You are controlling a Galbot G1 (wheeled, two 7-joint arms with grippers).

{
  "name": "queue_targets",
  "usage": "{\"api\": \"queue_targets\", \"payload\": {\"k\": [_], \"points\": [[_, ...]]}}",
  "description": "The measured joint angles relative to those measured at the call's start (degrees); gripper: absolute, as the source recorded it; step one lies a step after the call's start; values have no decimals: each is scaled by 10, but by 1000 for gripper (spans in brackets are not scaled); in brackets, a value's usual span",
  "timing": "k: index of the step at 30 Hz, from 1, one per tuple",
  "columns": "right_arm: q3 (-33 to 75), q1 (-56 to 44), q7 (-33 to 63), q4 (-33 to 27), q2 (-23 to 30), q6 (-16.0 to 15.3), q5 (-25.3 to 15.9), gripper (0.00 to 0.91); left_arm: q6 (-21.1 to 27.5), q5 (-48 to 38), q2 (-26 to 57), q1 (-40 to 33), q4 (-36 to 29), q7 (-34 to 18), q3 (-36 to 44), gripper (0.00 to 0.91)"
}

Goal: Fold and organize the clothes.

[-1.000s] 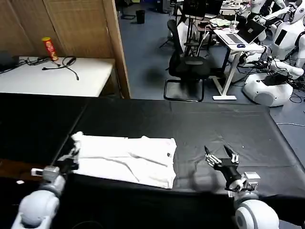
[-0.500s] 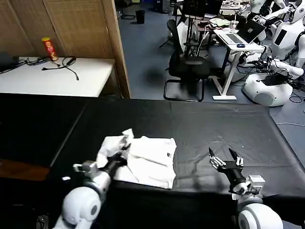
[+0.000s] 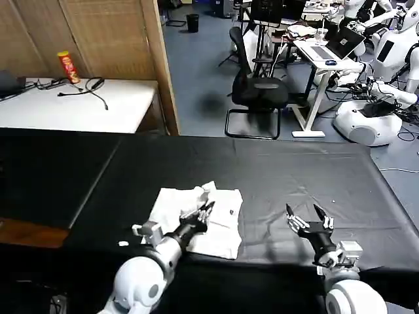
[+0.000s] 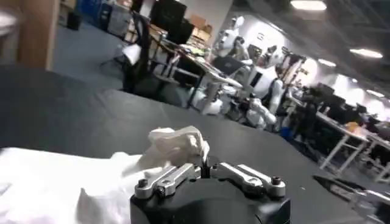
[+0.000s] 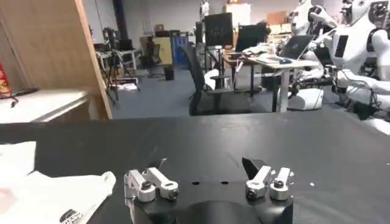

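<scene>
The clothes, a white T-shirt [image 3: 175, 203], lie half folded on the black tablecloth [image 3: 275, 170] near the table's front edge. My left gripper [image 3: 207, 209] is shut on a bunched fold of the shirt, held over the shirt's right half. In the left wrist view the jaws [image 4: 204, 166] pinch a raised lump of white cloth, and the rest of the shirt [image 4: 61, 185] spreads below. My right gripper [image 3: 304, 212] stands open a short way to the right of the shirt, empty. The right wrist view has its open gripper [image 5: 204, 165] over bare cloth, beside the shirt's corner [image 5: 52, 198] with a small dark logo.
A white side table [image 3: 78, 104] at the back left carries a red can [image 3: 67, 67] and a black cable. A wooden screen [image 3: 98, 39] stands behind it. Beyond the table's far edge are an office chair [image 3: 258, 91], a desk with a laptop and parked white robots [image 3: 370, 118].
My left gripper has swept to the right with the shirt's left edge, laying it over the rest, so the shirt is now narrower. The right gripper has barely moved.
</scene>
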Motion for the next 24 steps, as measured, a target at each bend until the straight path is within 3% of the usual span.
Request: {"api": "queue_targets", "payload": {"k": [3,4,13,19,24], "points": [[-1,-1,-1,1,0,0,0,878,-2,24,-5,-5,11,0,6,0],[-2,-1,-2,1,0,0,0,878,-3,33,-7,-5,15,0,9,878],[-24,11,-10,-12,-13,-2,1,878,-25,69,-37,0,57,9,23,878],[-55,33,-13,-27,-25,-12,0,878,9,-37,-59,1,49,-14,10,878],[-113,67,-25,-51,-36,-13,-26,878,-28,-2,-33,0,33,6,-26,878]]}}
